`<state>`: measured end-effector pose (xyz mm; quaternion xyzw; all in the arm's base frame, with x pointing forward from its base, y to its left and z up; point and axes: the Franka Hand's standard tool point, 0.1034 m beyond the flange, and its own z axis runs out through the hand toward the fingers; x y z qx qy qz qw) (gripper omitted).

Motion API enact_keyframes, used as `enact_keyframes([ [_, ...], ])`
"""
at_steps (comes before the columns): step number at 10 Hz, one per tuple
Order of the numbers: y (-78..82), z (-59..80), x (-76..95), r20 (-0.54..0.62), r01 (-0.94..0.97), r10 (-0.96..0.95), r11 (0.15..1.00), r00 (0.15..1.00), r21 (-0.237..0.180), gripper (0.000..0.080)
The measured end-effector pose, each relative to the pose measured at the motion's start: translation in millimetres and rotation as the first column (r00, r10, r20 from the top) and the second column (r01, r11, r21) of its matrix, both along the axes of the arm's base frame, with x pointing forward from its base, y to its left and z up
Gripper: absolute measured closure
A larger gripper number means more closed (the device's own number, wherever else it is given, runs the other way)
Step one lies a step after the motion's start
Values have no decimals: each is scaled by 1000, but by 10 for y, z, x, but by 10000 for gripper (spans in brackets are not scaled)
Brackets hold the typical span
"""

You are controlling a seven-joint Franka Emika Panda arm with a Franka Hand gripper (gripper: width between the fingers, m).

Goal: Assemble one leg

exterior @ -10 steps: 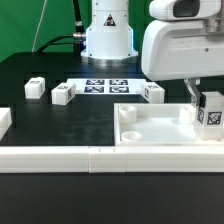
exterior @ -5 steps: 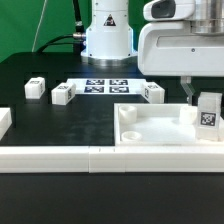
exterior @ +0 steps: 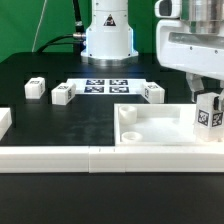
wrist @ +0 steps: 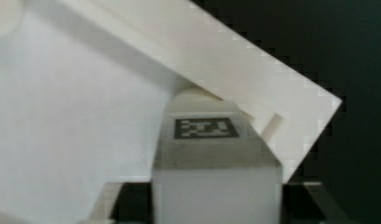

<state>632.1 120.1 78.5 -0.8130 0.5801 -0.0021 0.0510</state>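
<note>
Over tray corner: leg (exterior: 209, 113) upright, tag facing out
Gripper (exterior: 205, 93): clamped on leg (wrist: 206, 160)
Tray (exterior: 150, 128): on black worktop (exterior: 45, 118)
Marker board (exterior: 105, 86): behind, flanked by spare legs (exterior: 62, 94)

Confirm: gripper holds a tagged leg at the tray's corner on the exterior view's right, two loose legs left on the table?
Not two: the exterior view shows three loose legs on the table. The gripper does hold a tagged leg at the tray corner.

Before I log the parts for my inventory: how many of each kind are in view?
Small tagged blocks: 4
Tray-like piece: 1
Marker board: 1
Total: 6
</note>
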Motion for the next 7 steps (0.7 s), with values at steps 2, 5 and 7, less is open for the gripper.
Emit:
enact_keyframes([
  [2,-2,0,2,-19,195,-195,981,981,24,507],
  [5,0,-2,1,-13,134,-133,991,991,22,324],
  [7,-10,-1,3,0,1,-1,1000,1000,18,209],
])
